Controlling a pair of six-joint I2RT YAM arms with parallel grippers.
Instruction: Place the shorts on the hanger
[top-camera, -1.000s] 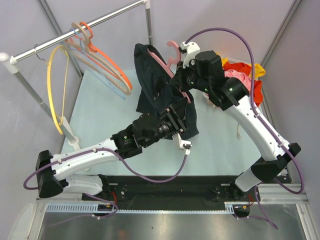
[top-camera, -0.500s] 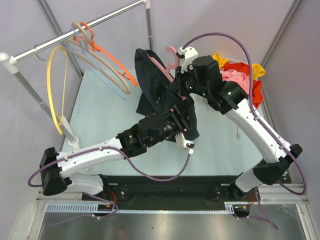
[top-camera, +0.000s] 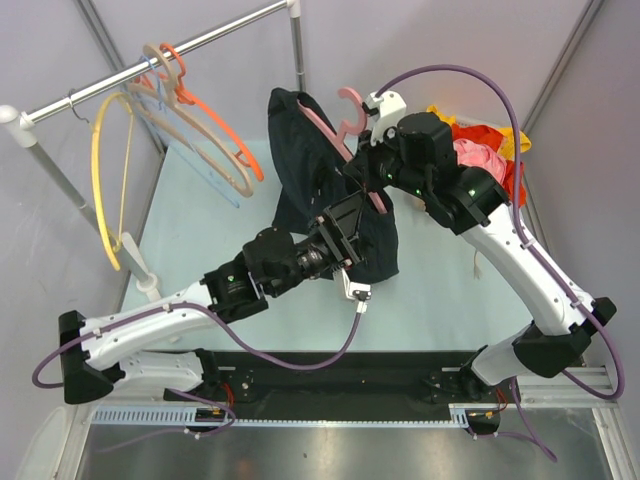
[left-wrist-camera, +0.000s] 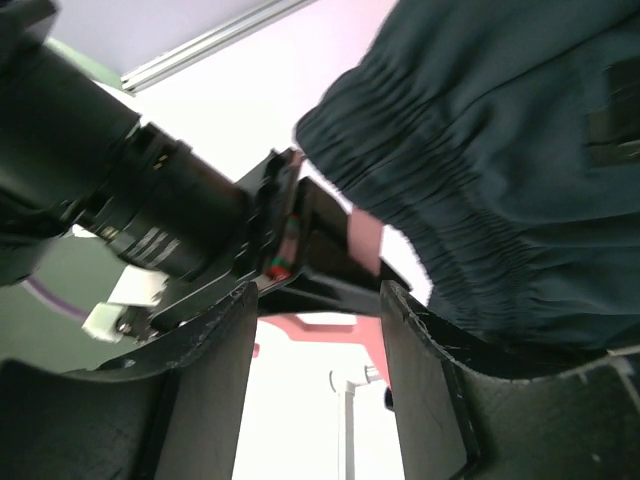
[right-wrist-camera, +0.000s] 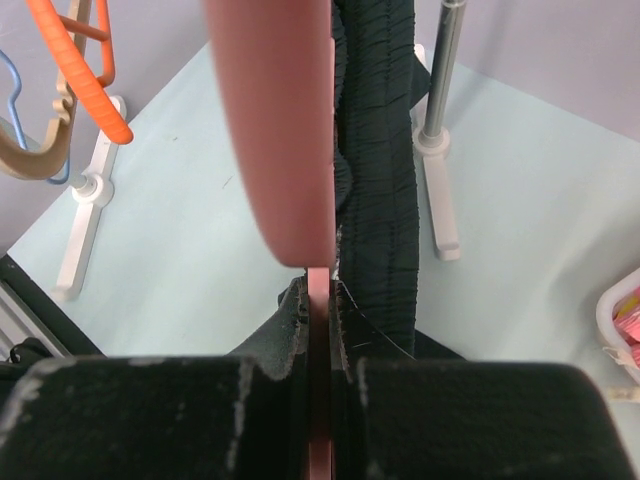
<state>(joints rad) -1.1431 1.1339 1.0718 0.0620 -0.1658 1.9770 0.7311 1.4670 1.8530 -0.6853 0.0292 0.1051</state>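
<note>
The pale-pink hanger (top-camera: 350, 108) is held up above the table, and the dark shorts (top-camera: 300, 150) hang over its frame. My right gripper (top-camera: 372, 172) is shut on the hanger's thin bar (right-wrist-camera: 275, 120), with the shorts' gathered waistband (right-wrist-camera: 375, 150) just to its right. My left gripper (top-camera: 345, 228) is open by the lower part of the shorts. In the left wrist view nothing sits between its fingers (left-wrist-camera: 210, 380); the shorts (left-wrist-camera: 500, 150) lie against the outside of the right finger, and the hanger (left-wrist-camera: 365, 240) shows just beyond.
A clothes rack's rail (top-camera: 150, 65) at the back left carries an orange hanger (top-camera: 215, 120), a beige hanger (top-camera: 200, 145) and a yellow hanger (top-camera: 100, 190). Its post (top-camera: 298, 50) stands behind the shorts. A pile of red, pink and yellow garments (top-camera: 490, 150) lies at the back right.
My left arm has swung its elbow to the left, with its gripper staying by the shorts' lower part. The hanger with the shorts has shifted slightly.
</note>
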